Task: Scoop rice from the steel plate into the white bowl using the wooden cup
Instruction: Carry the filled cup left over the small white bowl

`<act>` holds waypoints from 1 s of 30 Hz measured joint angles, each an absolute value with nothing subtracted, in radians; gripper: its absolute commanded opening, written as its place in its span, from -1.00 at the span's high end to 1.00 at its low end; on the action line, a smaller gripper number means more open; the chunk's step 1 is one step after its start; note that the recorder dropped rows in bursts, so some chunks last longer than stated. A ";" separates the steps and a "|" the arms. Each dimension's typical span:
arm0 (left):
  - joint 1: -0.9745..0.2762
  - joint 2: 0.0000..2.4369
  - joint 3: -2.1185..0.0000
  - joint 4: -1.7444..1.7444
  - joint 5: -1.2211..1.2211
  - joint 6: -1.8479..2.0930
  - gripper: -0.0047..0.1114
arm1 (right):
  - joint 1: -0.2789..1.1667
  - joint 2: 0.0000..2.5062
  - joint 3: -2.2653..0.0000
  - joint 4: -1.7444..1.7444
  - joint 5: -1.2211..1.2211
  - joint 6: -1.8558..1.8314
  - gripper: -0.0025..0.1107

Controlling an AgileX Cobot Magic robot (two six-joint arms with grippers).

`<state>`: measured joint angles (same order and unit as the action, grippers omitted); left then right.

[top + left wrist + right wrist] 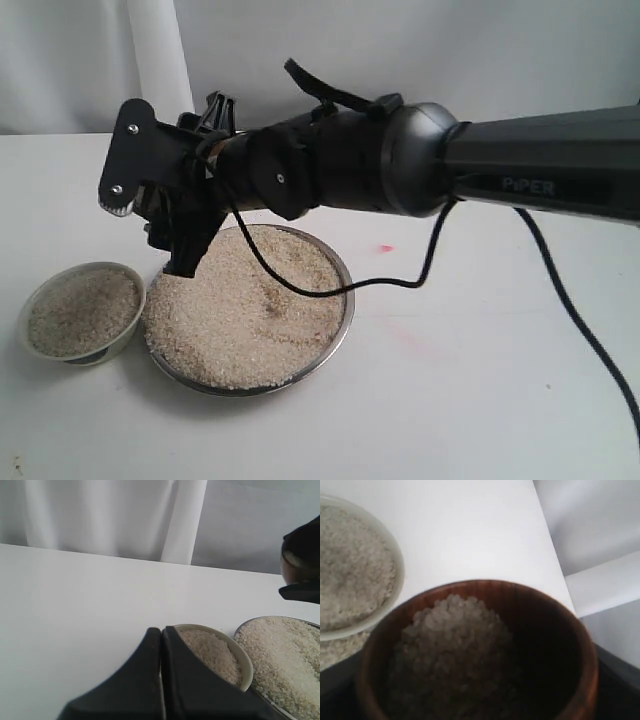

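The steel plate [346,300] holds a wide heap of rice [250,310], and the white bowl [133,284] just left of it is also full of rice. My right gripper [175,225] hangs over the plate's left edge, near the bowl, shut on the wooden cup [485,587]. The cup is partly filled with rice [455,630] and tilts toward the white bowl [397,580]. In the exterior view the gripper body hides the cup. My left gripper [161,632] is shut and empty, well above the table in front of the bowl [245,666].
A black cable [300,288] droops from the right arm across the rice on the plate. Faint pink marks [385,247] dot the white table to the right of the plate. A white curtain [150,60] hangs behind.
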<state>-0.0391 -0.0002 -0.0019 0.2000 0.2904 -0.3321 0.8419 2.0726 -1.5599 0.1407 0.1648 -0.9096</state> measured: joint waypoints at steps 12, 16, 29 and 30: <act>-0.039 0.000 -0.002 0.200 0.290 -0.332 0.92 | 0.935 2.309 -1.844 -0.046 0.325 -0.874 0.96; -0.039 0.000 -0.002 0.200 0.290 -0.332 0.92 | 0.935 2.324 -1.846 -0.108 0.326 -0.857 0.96; -0.039 0.000 -0.002 0.200 0.290 -0.332 0.92 | 0.977 2.323 -1.856 -0.478 0.344 -0.690 0.96; -0.039 0.000 -0.002 0.200 0.290 -0.332 0.92 | 0.978 2.325 -1.856 -0.501 0.349 -0.678 0.96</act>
